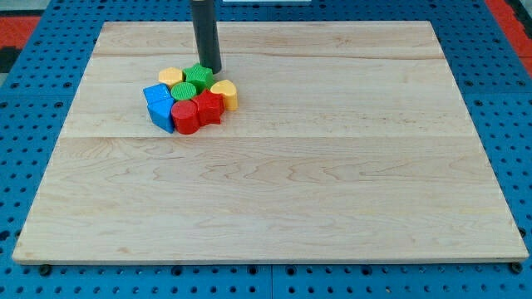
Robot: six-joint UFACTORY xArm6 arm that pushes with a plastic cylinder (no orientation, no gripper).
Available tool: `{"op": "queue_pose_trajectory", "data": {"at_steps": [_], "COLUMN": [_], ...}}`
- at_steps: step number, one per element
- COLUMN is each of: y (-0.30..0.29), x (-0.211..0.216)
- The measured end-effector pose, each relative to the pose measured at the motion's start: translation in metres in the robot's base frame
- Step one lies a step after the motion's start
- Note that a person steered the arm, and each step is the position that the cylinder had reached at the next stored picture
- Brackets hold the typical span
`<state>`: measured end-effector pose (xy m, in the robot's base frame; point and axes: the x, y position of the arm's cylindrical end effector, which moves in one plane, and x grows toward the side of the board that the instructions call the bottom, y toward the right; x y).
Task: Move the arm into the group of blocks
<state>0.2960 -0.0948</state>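
Blocks (189,98): one tight cluster, likely light, stiff, slide-prone. My tip (209,70): a bare rod without fingers, touching the cluster's top edge; push centrally, else they scatter.

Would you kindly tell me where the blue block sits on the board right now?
The blue block sits in the board's upper-left part, at the left edge of the cluster, touching the red block on its right, with a yellow block just above.

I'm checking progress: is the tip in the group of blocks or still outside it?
At its edge, not inside. My tip meets the green block on the cluster's top side; most other blocks lie below it.
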Motion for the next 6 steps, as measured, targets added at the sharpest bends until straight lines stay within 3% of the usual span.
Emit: {"op": "queue_pose_trajectory", "data": {"at_steps": [1, 3, 4, 6], "y": [-0.028, -0.162, -0.128, -0.025], "x": [-0.023, 0.072, 0.109, 0.101]}}
